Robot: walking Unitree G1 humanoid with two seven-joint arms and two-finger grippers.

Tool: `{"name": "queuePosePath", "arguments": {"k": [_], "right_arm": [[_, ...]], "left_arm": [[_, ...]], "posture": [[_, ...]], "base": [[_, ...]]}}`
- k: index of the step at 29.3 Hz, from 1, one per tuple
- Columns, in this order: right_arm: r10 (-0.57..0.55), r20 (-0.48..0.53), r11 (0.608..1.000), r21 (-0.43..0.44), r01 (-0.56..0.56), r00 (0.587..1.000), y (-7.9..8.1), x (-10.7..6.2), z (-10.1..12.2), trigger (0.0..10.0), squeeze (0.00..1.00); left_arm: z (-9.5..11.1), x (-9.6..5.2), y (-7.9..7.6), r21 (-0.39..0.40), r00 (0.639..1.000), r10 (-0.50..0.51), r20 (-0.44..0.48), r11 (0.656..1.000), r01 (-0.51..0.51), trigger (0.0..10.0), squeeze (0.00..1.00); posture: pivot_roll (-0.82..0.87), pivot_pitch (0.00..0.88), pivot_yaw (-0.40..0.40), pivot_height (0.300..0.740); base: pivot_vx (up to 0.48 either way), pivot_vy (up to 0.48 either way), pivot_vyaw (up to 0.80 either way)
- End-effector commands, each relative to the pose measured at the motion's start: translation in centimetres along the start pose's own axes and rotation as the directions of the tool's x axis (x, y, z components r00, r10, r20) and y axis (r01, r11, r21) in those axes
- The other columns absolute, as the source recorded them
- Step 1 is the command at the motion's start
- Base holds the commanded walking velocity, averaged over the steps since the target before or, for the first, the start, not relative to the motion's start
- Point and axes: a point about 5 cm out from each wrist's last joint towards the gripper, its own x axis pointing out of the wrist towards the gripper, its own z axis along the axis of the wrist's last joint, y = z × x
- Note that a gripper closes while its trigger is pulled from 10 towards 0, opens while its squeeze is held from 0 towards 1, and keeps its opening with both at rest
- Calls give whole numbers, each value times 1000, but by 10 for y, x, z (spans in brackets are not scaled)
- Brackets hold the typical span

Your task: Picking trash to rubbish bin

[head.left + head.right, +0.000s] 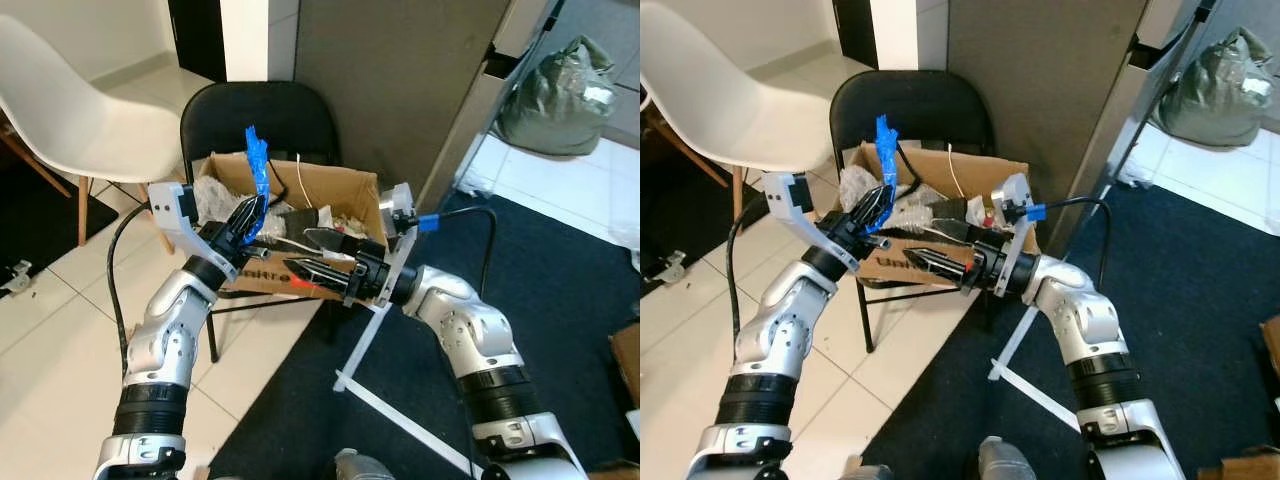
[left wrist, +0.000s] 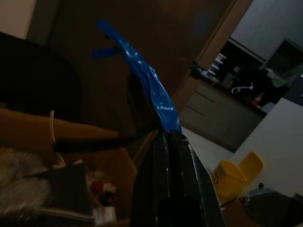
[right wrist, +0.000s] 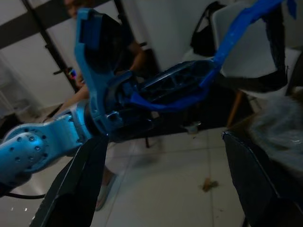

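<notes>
One blue plastic strip pinched in left gripper over cardboard box of trash, unreleased; right gripper spread, empty.

Two silver metal arms with ribbed black cuffs and perforated elbow joints end in the left gripper and right gripper, each with two long black fingers. Black cables loop from pale grey wrist brackets; a blue plug caps the right one.
</notes>
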Motion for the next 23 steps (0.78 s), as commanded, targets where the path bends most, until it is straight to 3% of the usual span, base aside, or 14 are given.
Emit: {"name": "queuePosePath", "arguments": {"k": [1, 13, 18, 23], "right_arm": [[-3, 6, 1000, -4, 3, 1000, -1, -2, 1, 10000, 0], [0, 0, 1000, -14, 0, 1000, 0, -2, 2, 10000, 0], [10, -18, 999, -41, -11, 1000, 1, -3, 2, 10000, 0], [10, -19, 999, -42, -11, 1000, 1, -4, 2, 10000, 0]], "left_arm": [[-3, 1, -2, -2, 1000, -8, -13, 1000, 8, 10000, 0], [-4, 0, -2, 0, 999, -15, -31, 1000, 15, 10000, 0], [-10, -14, 2, 25, 994, -36, -106, 999, 38, 10000, 0], [-17, -27, 8, 23, 981, -44, -192, 999, 49, 10000, 0]], "posture": [[21, 0, -42, 740], [20, 0, -39, 740], [18, 0, -39, 740], [17, 0, -41, 740]], "base": [[461, 0, 0], [460, 0, 0], [451, 0, 0], [108, 0, 0]]}}
